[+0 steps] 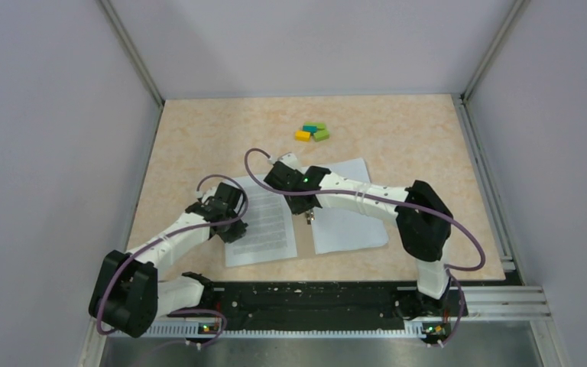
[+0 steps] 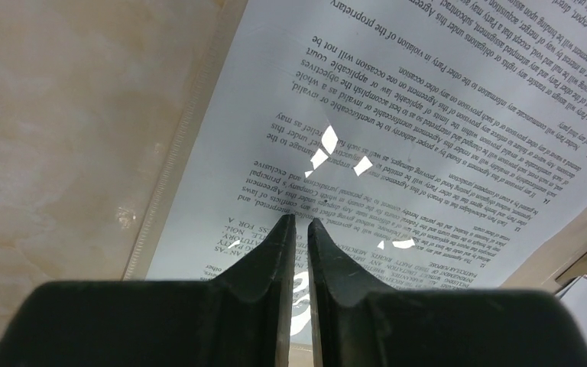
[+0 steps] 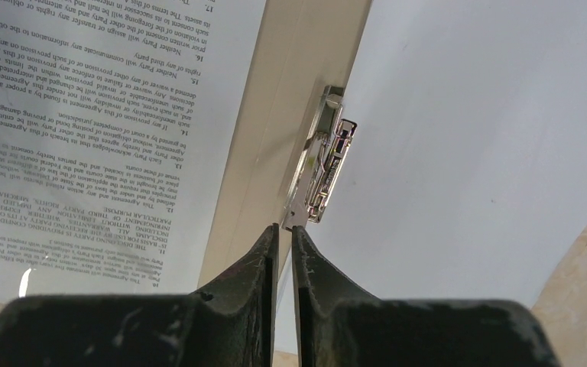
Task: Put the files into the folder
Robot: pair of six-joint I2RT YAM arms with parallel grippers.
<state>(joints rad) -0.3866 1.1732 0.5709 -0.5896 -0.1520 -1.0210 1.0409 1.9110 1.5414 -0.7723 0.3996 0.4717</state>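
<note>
A white printed file sheet (image 1: 264,225) lies flat on the table, with glare patches on it in the left wrist view (image 2: 397,115). Right of it runs a tan strip of the folder (image 3: 271,130) carrying a metal clip (image 3: 325,164). A blank white panel (image 1: 349,208) lies beyond the clip; I cannot tell whether it is a folder leaf or a sheet. My left gripper (image 1: 231,229) is shut, tips over the printed sheet's left part (image 2: 300,222). My right gripper (image 1: 308,215) is shut, tips at the near end of the clip (image 3: 284,228).
Several small coloured blocks (image 1: 311,132) sit at the far middle of the beige table (image 1: 199,145). Grey walls close in the left, back and right sides. A black rail (image 1: 313,302) runs along the near edge.
</note>
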